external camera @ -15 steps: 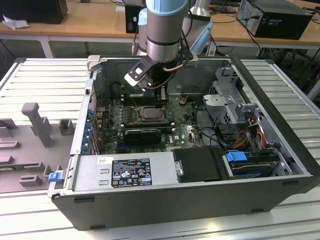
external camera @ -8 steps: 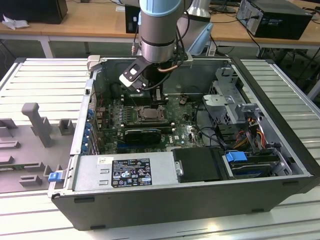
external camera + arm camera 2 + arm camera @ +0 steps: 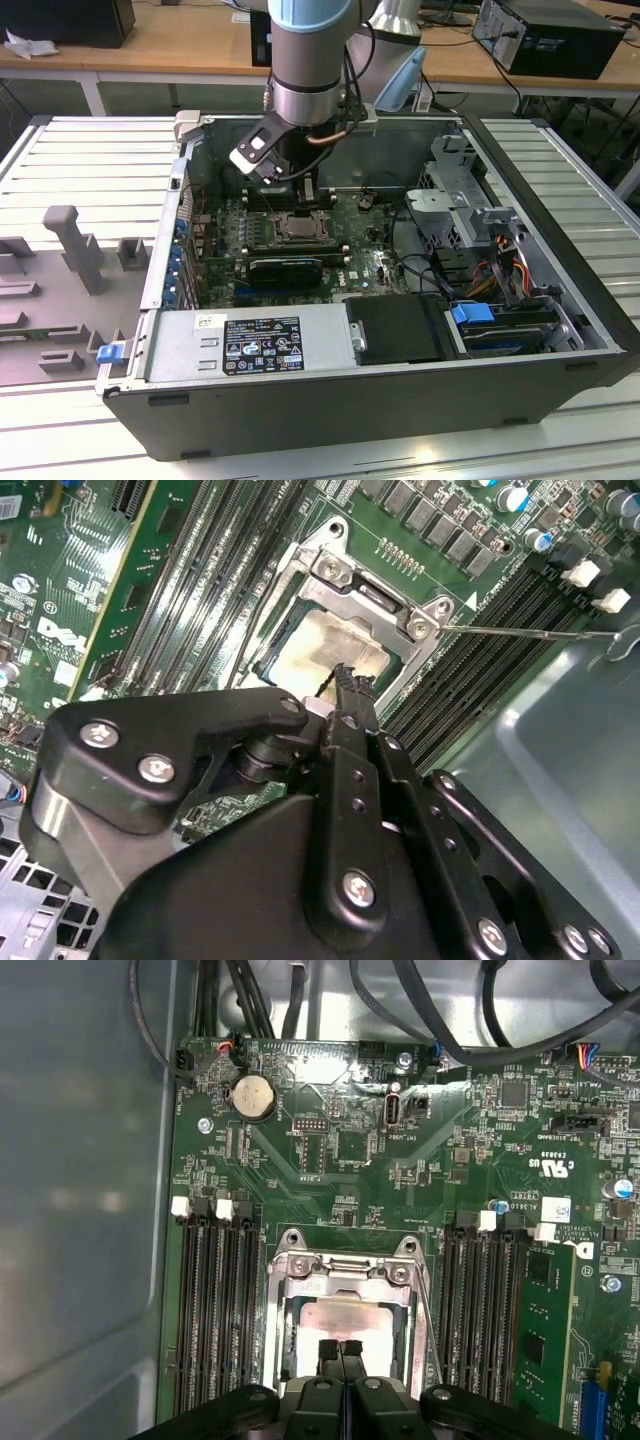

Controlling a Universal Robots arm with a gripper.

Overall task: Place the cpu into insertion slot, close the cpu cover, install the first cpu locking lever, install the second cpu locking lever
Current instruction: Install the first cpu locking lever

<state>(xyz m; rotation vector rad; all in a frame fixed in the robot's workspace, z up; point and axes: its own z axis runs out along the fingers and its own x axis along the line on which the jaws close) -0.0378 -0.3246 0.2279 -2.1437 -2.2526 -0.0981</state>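
Note:
The cpu (image 3: 340, 1318) is a pale square chip lying in the insertion slot (image 3: 300, 228) on the green motherboard (image 3: 330, 1160). The silvery cpu cover (image 3: 340, 1270) lies flat over it, and the chip shows through the cut-out centre (image 3: 330, 645). My gripper (image 3: 340, 1348) hovers just above one edge of the chip with its black fingertips (image 3: 347, 680) pressed together and nothing between them. A thin wire locking lever (image 3: 530, 633) sticks out from a corner of the cover frame, over the memory slots. A second lever shows along one side of the socket (image 3: 427, 1305).
Long black memory slots (image 3: 215, 1300) flank the socket on both sides. The computer case's grey metal wall (image 3: 80, 1160) rises close beside the board. Cables (image 3: 420, 265), a drive cage (image 3: 455, 190) and the power supply (image 3: 250, 340) crowd the case.

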